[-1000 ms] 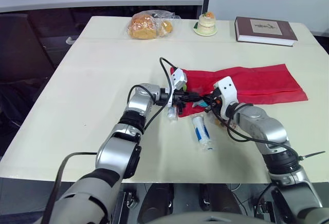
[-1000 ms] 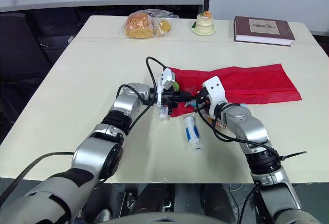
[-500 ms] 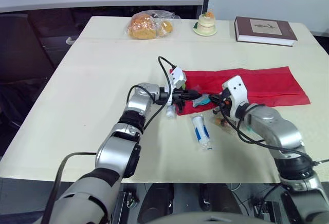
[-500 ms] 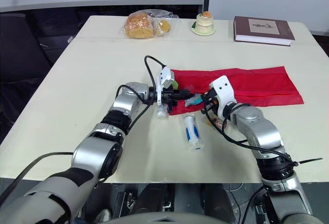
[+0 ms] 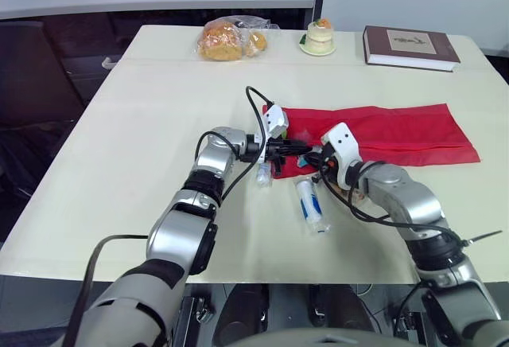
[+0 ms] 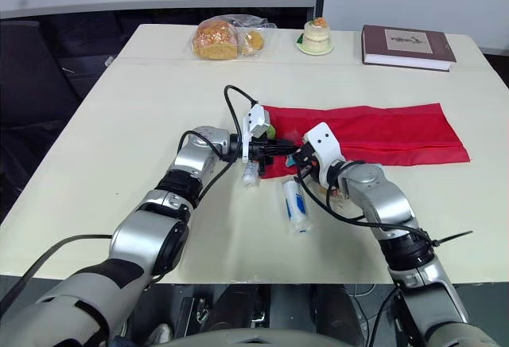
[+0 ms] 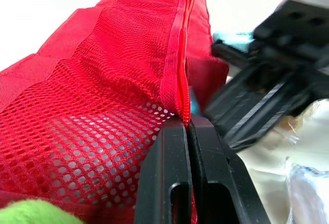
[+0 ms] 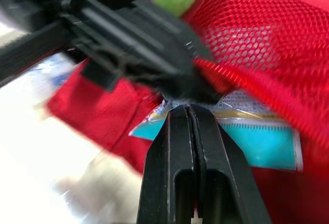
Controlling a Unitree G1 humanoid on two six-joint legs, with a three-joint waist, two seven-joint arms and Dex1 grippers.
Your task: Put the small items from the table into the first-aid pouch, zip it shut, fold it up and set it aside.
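Pouch [image 5: 398,128]: red, flat, unzipped, on the right half of the table [image 5: 119,172].
Left gripper [image 7: 187,124]: clenched on the mesh opening's edge.
Right gripper [image 8: 187,110]: pinching a teal packet [image 8: 257,144] at the opening.
Remaining: tube [image 5: 310,204] and vial [image 5: 264,175] toward the front edge, then zipping, folding, setting aside.

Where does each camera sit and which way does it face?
Left eye view: head, forward and down over the table; both arms, left gripper and right gripper at the red pouch.
Right eye view: other eye, same scene.
Left wrist view: along the left gripper's fingers, shut on the pouch's mesh edge.
Right wrist view: along the right gripper's fingers, shut on a teal packet.
Shared: both wrist views show the pouch.
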